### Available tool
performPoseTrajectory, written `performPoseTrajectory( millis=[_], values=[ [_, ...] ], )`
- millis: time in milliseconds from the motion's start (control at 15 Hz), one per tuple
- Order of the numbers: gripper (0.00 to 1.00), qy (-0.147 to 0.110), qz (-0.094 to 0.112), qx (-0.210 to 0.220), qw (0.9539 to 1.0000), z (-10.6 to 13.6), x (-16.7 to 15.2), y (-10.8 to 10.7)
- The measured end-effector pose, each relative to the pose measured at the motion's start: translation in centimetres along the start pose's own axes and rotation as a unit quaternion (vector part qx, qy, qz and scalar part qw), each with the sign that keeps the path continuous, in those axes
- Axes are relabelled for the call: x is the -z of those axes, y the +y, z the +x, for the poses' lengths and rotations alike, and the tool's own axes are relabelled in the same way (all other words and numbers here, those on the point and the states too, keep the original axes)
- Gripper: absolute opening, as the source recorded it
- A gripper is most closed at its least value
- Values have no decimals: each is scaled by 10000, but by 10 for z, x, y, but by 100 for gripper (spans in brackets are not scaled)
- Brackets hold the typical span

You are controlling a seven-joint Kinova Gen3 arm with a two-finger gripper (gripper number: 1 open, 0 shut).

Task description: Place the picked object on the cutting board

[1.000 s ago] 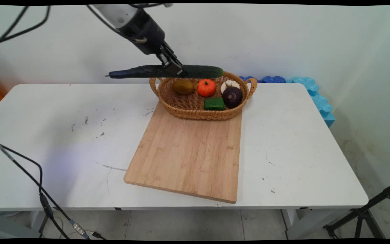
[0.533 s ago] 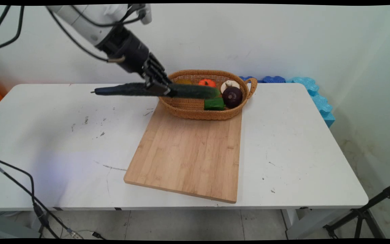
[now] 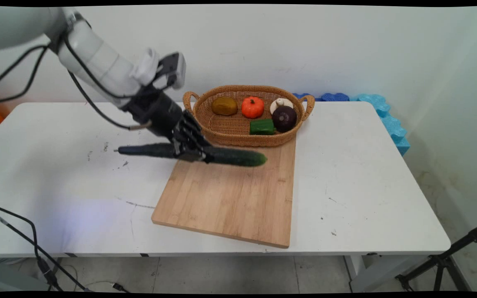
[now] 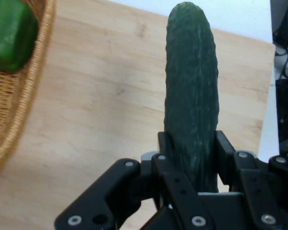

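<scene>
Colours noted, board and basket area

Dark green, finely bumped cucumber point(image 3: 230, 157) is clamped in black gripper point(image 3: 197, 154); pale striped-grain wooden board point(image 3: 230, 194); tan woven basket point(image 3: 238, 126) with orange pumpkin point(image 3: 252, 107), green block point(image 3: 262, 126), dark purple onion point(image 3: 284, 118).

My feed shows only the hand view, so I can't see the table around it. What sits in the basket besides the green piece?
Observer: The basket also holds a small orange pumpkin.
Operator: Anything else in there?
Observer: A brownish round fruit sits left of the pumpkin, and a dark purple onion and a white piece to its right.
Operator: Is the cucumber over the board along its whole length?
Observer: No. The gripper holds the cucumber mid-length; its stem end sticks out past the cutting board over the bare table.
</scene>
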Motion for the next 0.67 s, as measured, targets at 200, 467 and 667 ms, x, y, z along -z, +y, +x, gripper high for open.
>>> performPoseTrajectory(
  millis=[200, 467, 667],
  values=[
    [0, -4, -84, -54, 10000, -11, -26, 5],
    [0, -21, -159, -70, 9998, -21, -59, 9],
    [0, -42, -207, -44, 9998, -26, -80, 11]
  ],
)
